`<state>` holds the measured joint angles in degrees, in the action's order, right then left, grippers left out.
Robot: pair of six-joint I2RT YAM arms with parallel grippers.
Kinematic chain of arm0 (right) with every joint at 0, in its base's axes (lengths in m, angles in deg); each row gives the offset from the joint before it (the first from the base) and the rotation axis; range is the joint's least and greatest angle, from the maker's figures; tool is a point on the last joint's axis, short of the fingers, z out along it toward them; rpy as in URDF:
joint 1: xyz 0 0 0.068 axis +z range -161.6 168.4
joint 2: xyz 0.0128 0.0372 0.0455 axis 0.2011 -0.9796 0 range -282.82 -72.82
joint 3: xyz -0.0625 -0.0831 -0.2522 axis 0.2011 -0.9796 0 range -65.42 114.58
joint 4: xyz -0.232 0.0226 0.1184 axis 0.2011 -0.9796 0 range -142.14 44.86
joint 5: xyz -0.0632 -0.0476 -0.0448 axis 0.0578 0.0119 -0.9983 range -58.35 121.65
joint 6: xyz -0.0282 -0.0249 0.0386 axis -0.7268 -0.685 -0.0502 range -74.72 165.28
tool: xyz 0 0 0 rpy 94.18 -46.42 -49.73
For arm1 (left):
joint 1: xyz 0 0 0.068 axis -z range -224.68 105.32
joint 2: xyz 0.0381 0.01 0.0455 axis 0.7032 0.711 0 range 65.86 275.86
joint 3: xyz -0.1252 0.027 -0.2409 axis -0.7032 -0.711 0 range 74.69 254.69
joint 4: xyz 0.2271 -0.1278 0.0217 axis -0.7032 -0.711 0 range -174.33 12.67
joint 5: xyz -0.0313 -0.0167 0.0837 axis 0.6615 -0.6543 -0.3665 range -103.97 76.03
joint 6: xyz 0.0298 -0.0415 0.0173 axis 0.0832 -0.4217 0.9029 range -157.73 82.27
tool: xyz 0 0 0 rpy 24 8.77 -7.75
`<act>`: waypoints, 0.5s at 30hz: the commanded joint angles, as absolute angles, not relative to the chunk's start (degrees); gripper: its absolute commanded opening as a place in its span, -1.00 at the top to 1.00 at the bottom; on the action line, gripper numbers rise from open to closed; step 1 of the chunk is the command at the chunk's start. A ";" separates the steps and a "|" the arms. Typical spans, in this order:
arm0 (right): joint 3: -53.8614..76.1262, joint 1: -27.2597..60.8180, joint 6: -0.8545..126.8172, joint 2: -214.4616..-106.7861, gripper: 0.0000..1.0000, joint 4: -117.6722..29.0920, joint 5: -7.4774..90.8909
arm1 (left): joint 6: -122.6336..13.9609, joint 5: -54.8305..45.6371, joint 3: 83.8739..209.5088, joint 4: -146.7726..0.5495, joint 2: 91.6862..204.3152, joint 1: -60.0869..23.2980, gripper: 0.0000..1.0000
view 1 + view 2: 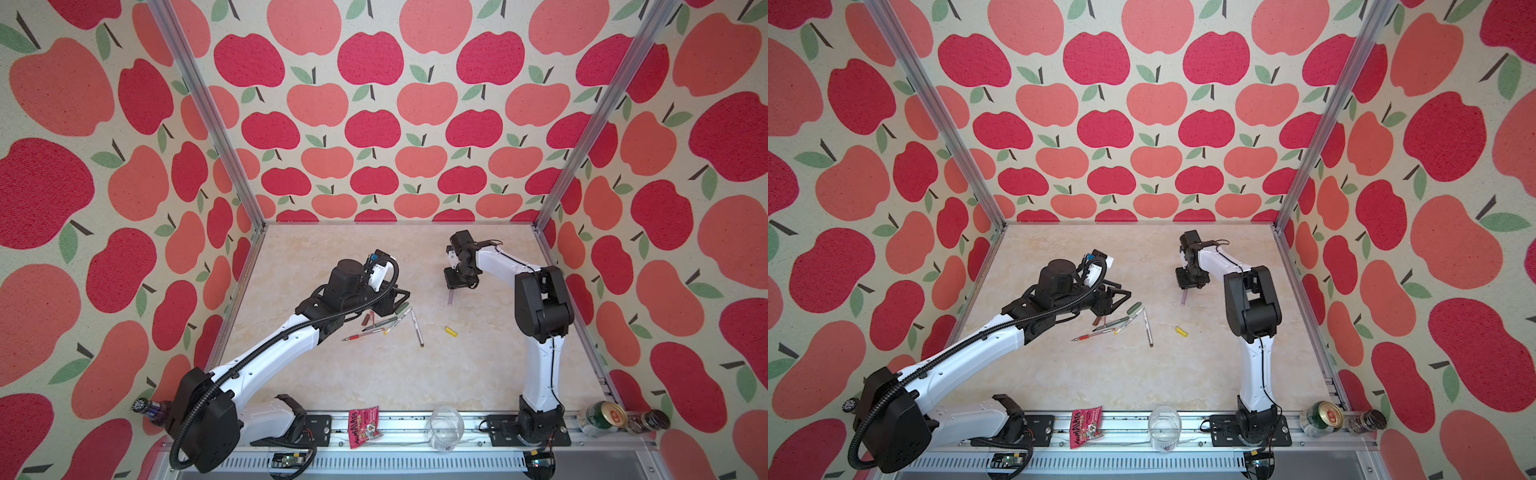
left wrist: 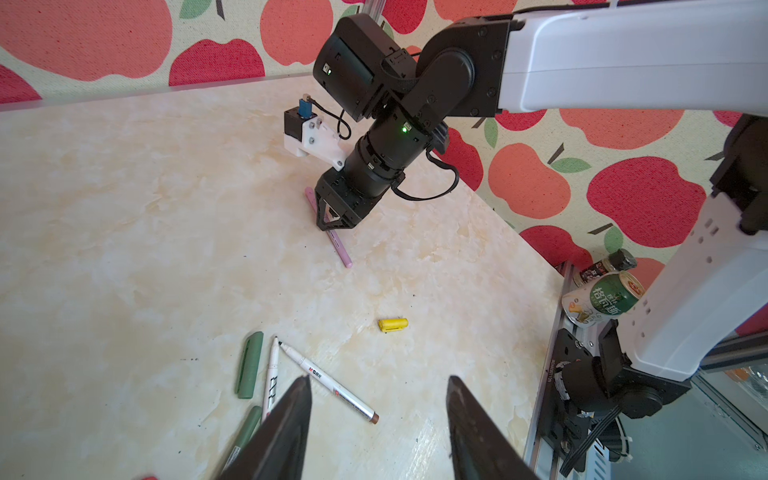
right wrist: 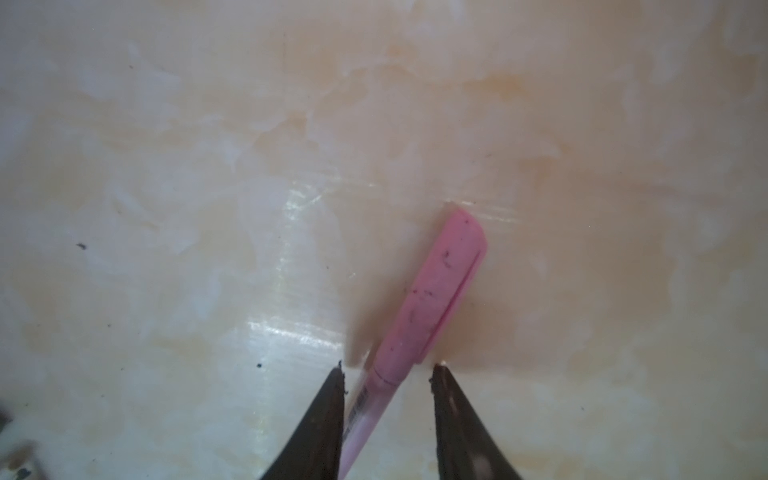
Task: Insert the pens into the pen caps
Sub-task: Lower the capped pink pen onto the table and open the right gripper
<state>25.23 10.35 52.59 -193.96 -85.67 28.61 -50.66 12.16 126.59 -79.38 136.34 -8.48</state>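
Note:
The lilac pen (image 3: 374, 415), wearing its lilac cap (image 3: 436, 291), lies flat on the table at the back right (image 1: 450, 297). My right gripper (image 3: 388, 370) stands low over it, open, one finger on each side of the barrel and a gap on one side. Left of centre lie the white pen with the brown end (image 1: 417, 328), the white pen with the yellow end (image 2: 271, 378), the green pen (image 1: 384, 322) and the red pen (image 1: 357, 336). A green cap (image 2: 249, 370), a brown cap (image 1: 365, 319) and a yellow cap (image 2: 392, 324) lie loose. My left gripper (image 2: 379, 379) hovers open above this cluster, holding nothing.
Along the front rail (image 1: 407, 434) stand a red snack packet (image 1: 365, 426) and a clear plastic cup (image 1: 446, 428). A green can (image 1: 602, 417) and a dark bottle (image 1: 652, 419) sit at the front right corner. Another bottle (image 1: 151, 409) is at the front left.

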 commanded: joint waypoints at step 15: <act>26.42 10.72 50.11 -194.79 0.33 -86.99 24.30 | -50.91 10.56 127.17 -82.96 132.17 -7.86 -0.25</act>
<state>25.23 10.53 50.87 -194.36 -85.67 24.65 -50.66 11.70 126.94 -81.91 133.71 -8.11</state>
